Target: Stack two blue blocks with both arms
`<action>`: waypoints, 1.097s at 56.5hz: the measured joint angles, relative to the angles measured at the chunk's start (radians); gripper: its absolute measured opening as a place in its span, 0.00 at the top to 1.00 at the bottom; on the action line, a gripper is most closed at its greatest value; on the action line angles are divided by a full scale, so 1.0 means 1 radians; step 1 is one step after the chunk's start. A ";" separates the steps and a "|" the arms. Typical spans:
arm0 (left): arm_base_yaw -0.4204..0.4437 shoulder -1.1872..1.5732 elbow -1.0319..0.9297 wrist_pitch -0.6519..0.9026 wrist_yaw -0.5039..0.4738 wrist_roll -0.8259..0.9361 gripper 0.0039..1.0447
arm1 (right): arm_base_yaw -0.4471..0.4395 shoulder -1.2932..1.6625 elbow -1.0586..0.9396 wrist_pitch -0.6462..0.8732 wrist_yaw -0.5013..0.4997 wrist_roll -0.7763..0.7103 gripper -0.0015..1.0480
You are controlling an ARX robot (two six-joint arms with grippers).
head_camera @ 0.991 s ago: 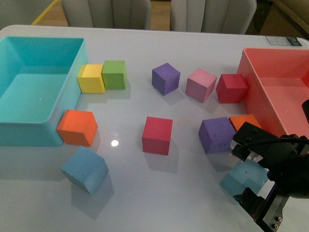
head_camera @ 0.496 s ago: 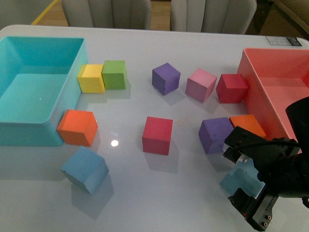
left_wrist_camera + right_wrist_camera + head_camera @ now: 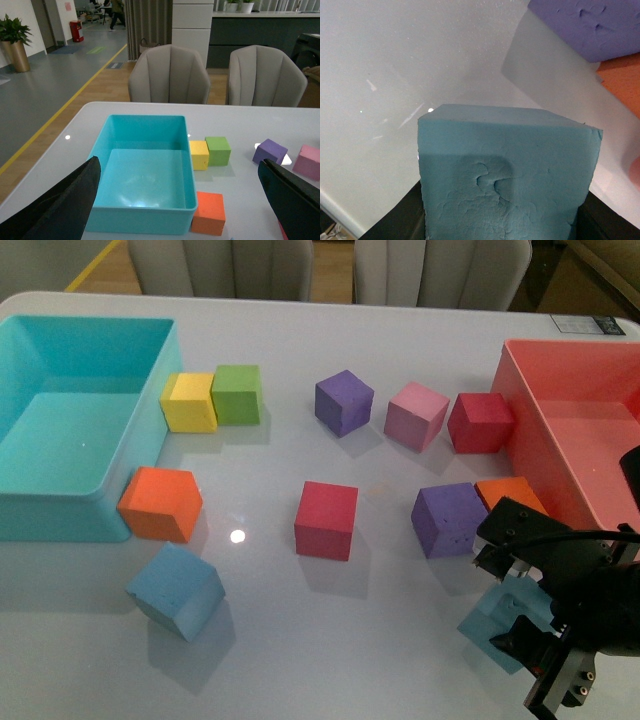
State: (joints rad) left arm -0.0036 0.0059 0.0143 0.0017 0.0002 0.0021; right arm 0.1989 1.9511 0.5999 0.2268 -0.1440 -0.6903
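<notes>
One blue block point(image 3: 176, 590) lies loose on the white table at the front left, near an orange cube point(image 3: 160, 503). My right gripper point(image 3: 522, 615) is at the front right, shut on the other blue block point(image 3: 500, 620). In the right wrist view that block point(image 3: 505, 175) fills the space between the black jaws, just above the table. My left gripper point(image 3: 180, 200) is open and empty; its dark fingers point(image 3: 50, 210) frame the turquoise bin point(image 3: 107, 140). The left arm is not in the front view.
A turquoise bin point(image 3: 165, 370) stands at the left and a red bin point(image 3: 525, 430) at the right. Yellow point(image 3: 188, 401), green point(image 3: 236, 393), purple point(image 3: 343, 401), pink point(image 3: 416, 415) and red point(image 3: 326, 519) cubes are scattered. A purple cube point(image 3: 448, 519) and an orange cube point(image 3: 510, 494) lie beside my right gripper.
My right gripper with the blue block has hardly moved. The loose blue block and the other cubes have not moved.
</notes>
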 joint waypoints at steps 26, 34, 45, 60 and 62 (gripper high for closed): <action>0.000 0.000 0.000 0.000 0.000 0.000 0.08 | 0.172 0.049 0.432 -0.141 0.021 0.164 0.54; 0.000 0.000 0.000 0.000 0.000 0.000 0.08 | 0.208 0.232 0.705 -0.223 0.093 0.200 0.54; 0.000 0.000 0.000 0.000 0.000 0.000 0.08 | 0.223 0.372 0.927 -0.298 0.120 0.220 0.54; 0.000 0.000 0.000 0.000 0.000 0.000 0.08 | 0.264 0.517 1.126 -0.375 0.138 0.255 0.54; 0.000 0.000 0.000 0.000 0.000 0.000 0.08 | 0.267 0.528 1.134 -0.379 0.140 0.257 0.54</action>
State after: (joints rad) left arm -0.0036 0.0059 0.0143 0.0017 0.0002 0.0021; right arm 0.4660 2.4794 1.7336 -0.1520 -0.0040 -0.4328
